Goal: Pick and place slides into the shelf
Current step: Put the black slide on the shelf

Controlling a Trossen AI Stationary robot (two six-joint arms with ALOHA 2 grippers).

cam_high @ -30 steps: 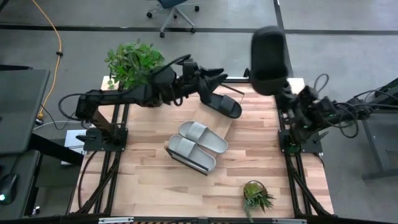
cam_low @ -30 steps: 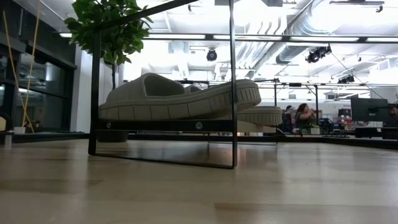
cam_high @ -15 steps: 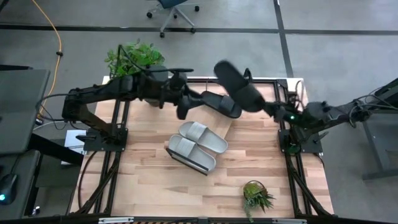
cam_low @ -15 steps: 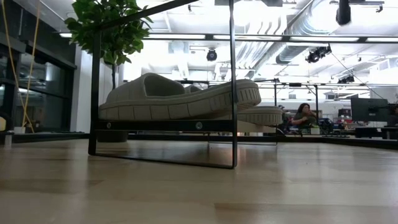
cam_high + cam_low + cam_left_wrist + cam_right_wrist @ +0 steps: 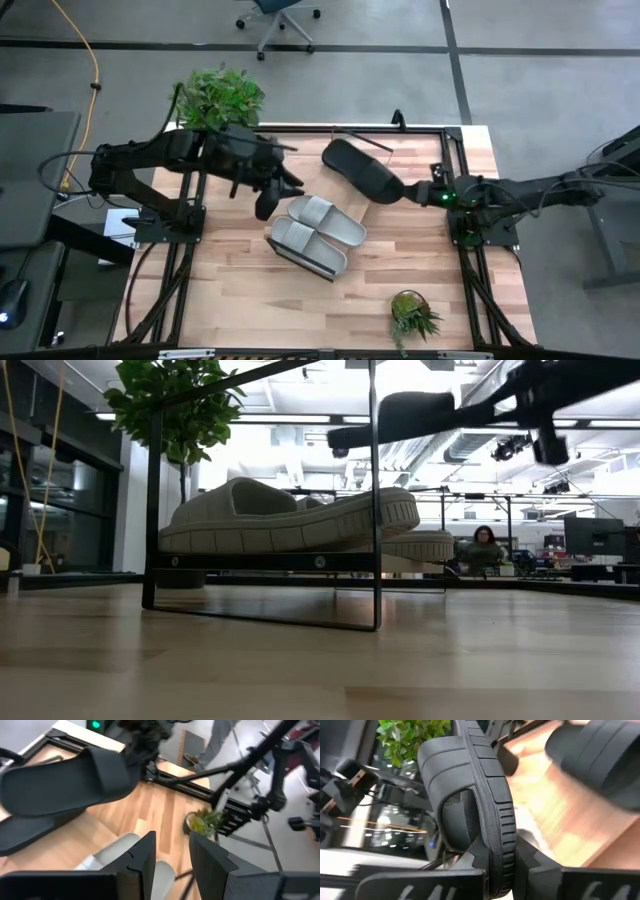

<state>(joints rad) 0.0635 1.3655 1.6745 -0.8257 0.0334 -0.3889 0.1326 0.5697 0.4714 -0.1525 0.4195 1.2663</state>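
Right end effector [image 5: 420, 192] grasping black slide [image 5: 362, 172] above shelf [image 5: 352, 205]; left [image 5: 268, 196] empty, half-parted.

The high view looks straight down from well above, taking in the whole tabletop [image 5: 240, 290], both arms and the grey floor around. The low view sits at tabletop height, facing level across the wood into a bright room, very near the pale slides [image 5: 290, 520] on the wire-framed shelf [image 5: 260, 561]. The left wrist view looks past its own pincer [image 5: 172, 852] towards the small potted plant [image 5: 202, 821], which the high view also shows. The right wrist view looks close along the black slide [image 5: 475, 805], seen in all four views.
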